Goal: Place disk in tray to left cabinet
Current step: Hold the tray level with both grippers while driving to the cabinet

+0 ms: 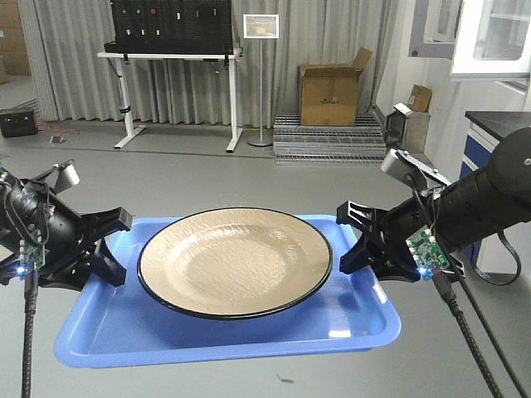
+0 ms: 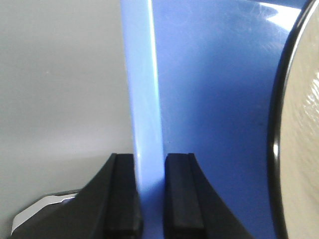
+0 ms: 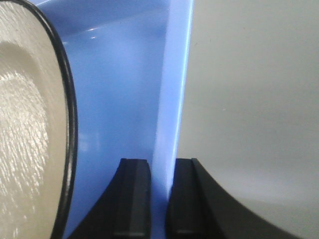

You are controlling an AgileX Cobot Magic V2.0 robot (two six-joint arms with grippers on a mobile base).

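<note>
The round glossy tan black-rimmed plate lies centred in the rectangular bright blue plastic tray. The left gripper and right gripper, jaws nearly closed, pinch the tray's opposite rims.

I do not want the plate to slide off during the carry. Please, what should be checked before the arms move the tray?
1. The left pincer is shut on the left rim of the tray: ok.
2. The right pincer is shut on the right rim: ok.
3. The disk lies flat inside the tray, apart from both pincers: ok.
4. The tray is held about level in the front view: ok.
5. The way to the left cabinet is free: cannot tell, the cabinet is not in view.
</note>
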